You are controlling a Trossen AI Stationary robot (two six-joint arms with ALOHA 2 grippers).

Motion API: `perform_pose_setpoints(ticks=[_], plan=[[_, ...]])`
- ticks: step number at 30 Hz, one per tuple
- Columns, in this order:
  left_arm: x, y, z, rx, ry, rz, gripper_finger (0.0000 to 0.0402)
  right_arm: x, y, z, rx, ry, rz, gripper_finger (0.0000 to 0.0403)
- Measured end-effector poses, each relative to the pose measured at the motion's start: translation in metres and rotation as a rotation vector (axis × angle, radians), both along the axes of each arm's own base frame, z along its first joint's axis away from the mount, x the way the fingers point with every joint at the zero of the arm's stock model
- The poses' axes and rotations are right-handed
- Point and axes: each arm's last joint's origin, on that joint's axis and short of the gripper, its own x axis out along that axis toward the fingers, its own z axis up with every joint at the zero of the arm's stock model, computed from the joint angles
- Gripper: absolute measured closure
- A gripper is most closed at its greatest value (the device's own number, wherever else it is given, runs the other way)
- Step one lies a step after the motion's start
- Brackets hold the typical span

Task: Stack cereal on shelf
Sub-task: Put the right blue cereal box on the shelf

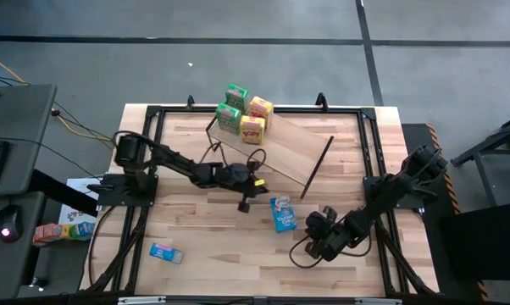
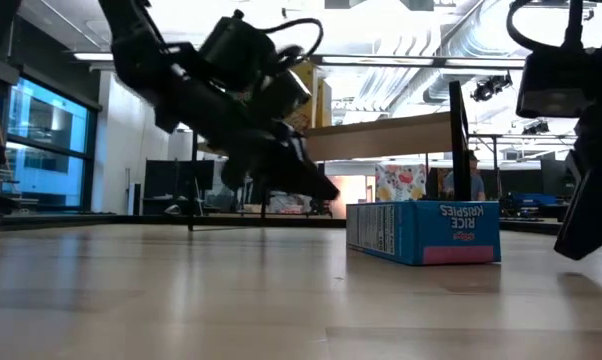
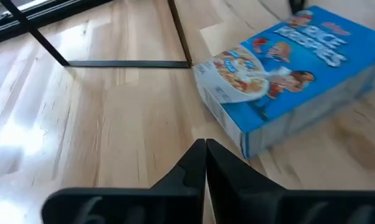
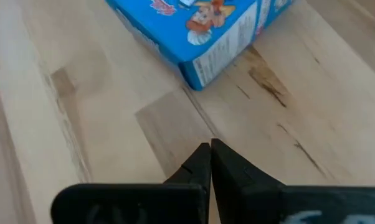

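Observation:
The shelf [image 1: 302, 144], a light-wood board on black rod legs, stands askew on the far half of the table. Two green and two yellow cereal boxes [image 1: 243, 113] sit on its far left end. A blue cereal box [image 1: 282, 213] lies flat on the table in the middle, also seen in the low view [image 2: 424, 232]. My left gripper [image 1: 253, 196] is shut just left of that box, its fingertips [image 3: 205, 144] short of the box's near corner. My right gripper [image 1: 312, 224] is shut just right of the box, tips [image 4: 210, 146] pointing down at the bare wood before it.
A second blue cereal box [image 1: 165, 252] lies flat near the table's front left. A black frame [image 1: 367, 152] runs around the tabletop. More small boxes [image 1: 56, 230] lie off the table at the left. Bare wood lies between the two blue boxes.

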Motion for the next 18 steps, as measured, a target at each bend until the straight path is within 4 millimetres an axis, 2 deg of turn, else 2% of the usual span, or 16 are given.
perform_pose_setpoints(ticks=[7, 18], plan=[[0.013, -0.003, -0.017, 0.067, -0.047, 0.117, 0.0401, 0.006, -0.002, 0.001, 0.001, -0.042, 0.016, 0.0403], [0.011, -0.019, -0.023, 0.008, 0.005, 0.003, 0.0401, 0.013, -0.007, 0.002, -0.001, -0.07, 0.021, 0.0403]])
